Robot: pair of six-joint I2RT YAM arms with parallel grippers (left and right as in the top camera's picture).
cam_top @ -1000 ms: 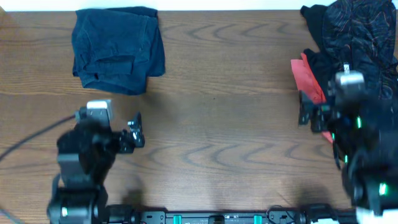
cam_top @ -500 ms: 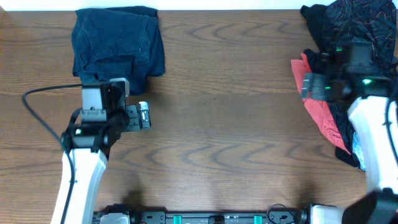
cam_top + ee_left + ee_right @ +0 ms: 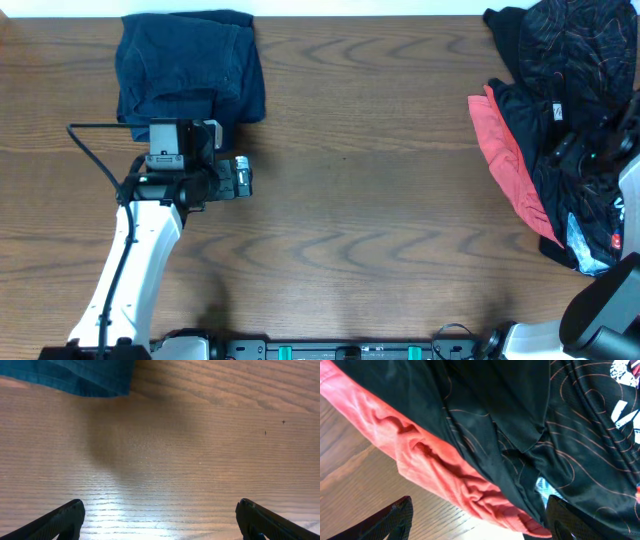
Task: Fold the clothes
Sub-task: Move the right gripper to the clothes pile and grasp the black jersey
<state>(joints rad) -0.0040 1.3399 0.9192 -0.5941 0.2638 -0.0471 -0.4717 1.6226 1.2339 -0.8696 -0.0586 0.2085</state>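
The black shiny sports shirt [image 3: 570, 90] with thin reddish lines lies crumpled at the table's right edge, on top of the red T-shirt [image 3: 500, 150]. My right gripper [image 3: 585, 150] hovers over this pile, hard to make out against the black cloth. In the right wrist view its fingers [image 3: 480, 505] are open and empty just above the red T-shirt's [image 3: 435, 465] edge and the black shirt [image 3: 520, 415]. My left gripper [image 3: 240, 178] is open and empty over bare wood [image 3: 160, 507].
A folded dark blue garment [image 3: 190, 75] lies at the back left, just beyond the left gripper; its edge shows in the left wrist view [image 3: 75, 375]. A light blue scrap [image 3: 585, 240] peeks from under the black shirt.
The left arm has reached forward and to the right, to just below the blue garment. The right arm has swung back and to the right, over the clothes pile.
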